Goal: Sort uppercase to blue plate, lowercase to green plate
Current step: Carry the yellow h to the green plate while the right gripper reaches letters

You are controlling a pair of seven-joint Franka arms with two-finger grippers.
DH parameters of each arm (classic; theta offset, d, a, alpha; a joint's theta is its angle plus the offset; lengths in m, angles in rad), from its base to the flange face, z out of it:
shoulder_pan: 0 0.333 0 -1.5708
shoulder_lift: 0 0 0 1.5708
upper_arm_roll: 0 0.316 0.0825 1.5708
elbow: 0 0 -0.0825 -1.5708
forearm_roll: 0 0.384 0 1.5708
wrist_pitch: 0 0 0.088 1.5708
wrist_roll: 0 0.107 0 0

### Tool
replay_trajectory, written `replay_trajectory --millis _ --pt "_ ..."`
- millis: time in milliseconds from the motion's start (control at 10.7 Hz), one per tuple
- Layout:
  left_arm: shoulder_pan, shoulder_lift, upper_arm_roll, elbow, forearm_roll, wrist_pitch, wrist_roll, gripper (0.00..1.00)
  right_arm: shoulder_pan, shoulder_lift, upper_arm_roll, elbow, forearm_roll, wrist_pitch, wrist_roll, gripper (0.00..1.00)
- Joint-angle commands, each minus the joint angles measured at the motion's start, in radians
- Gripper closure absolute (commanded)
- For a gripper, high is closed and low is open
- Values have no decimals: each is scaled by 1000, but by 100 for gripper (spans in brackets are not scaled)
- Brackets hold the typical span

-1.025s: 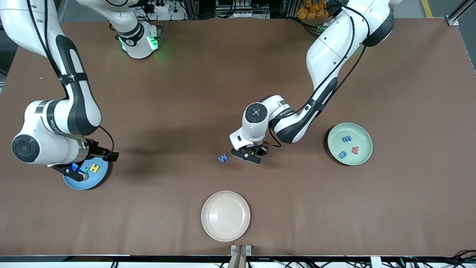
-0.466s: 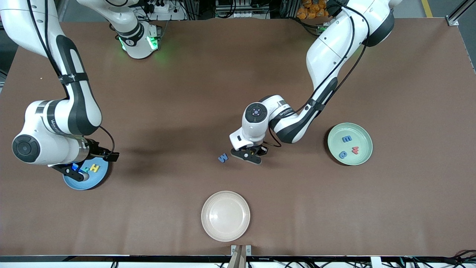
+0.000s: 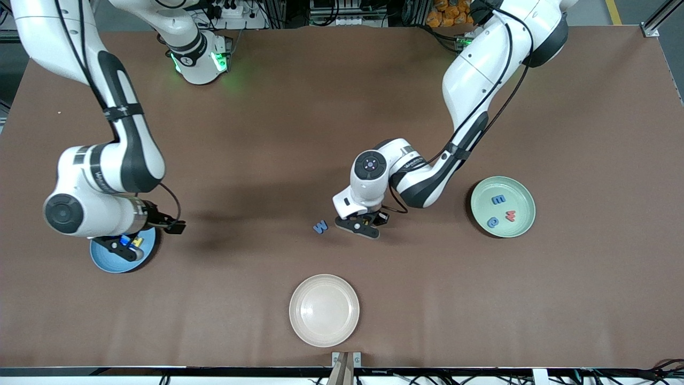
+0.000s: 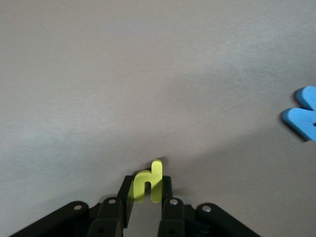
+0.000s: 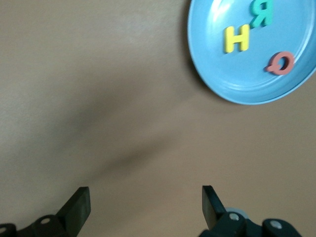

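- since the earlier frames the right arm has swung in toward the table's middle, so the right gripper (image 3: pixel 125 247) now hangs over the edge of the blue plate (image 3: pixel 107 261) that faces the middle, hiding most of the letters; the left arm has barely shifted.
- the left gripper (image 3: pixel 359 225) is down at the table near its middle, its fingers (image 4: pixel 165 195) pressed together on the yellow h (image 4: pixel 148 181); the letter lies flat between the pads, its stem pointing away from the gripper.
- the blue m (image 3: pixel 320 226) lies flat on the table just beside that gripper, toward the right arm's end; in the front view it reads more like a w, so it is probably turned upside down.
- the right gripper's fingers (image 5: pixel 78 206) stand wide apart with nothing between them.
- the right wrist view shows what the front view hides: a yellow capital h (image 5: pixel 236 39), a green r (image 5: pixel 261 13) and a red rounded letter (image 5: pixel 281 62) lying flat in the blue plate.
- the green plate (image 3: pixel 521 227) sits toward the left arm's end, holding a blue e-shaped letter (image 3: pixel 498 199), a red w (image 3: pixel 510 215) and a blue rounded letter (image 3: pixel 492 222).
- a beige plate (image 3: pixel 324 310) sits nearer the front camera than the blue m.
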Motion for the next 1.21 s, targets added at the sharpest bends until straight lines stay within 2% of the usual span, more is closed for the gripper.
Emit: replay_trajectory --millis 0,186,373,559,652,746,1025,1118 --pt "21 -70 7 -14 -19 -101 85 100 29 16 -2 6 16 30 85 0" --pt "111 -136 -7 -76 -22 -148 194 100 69 34 -1 8 22 65 177 0" --pt "220 -246 -38 -203 -21 -149 201 100 131 58 -1 8 60 120 269 0" --pt "319 -387 -50 -355 -22 -149 204 100 210 94 -1 14 68 186 408 0" --pt "380 -452 -77 -429 -22 -148 205 100 247 121 -1 40 68 199 473 0" --pt "493 -502 -149 -496 -24 -148 228 100 288 156 -1 78 65 200 539 0" --pt "1028 -498 -494 -598 -41 -137 384 100 353 207 -1 126 67 259 636 0" --pt "1120 -491 -528 -613 -41 -136 459 100 370 216 1 129 67 278 657 0"
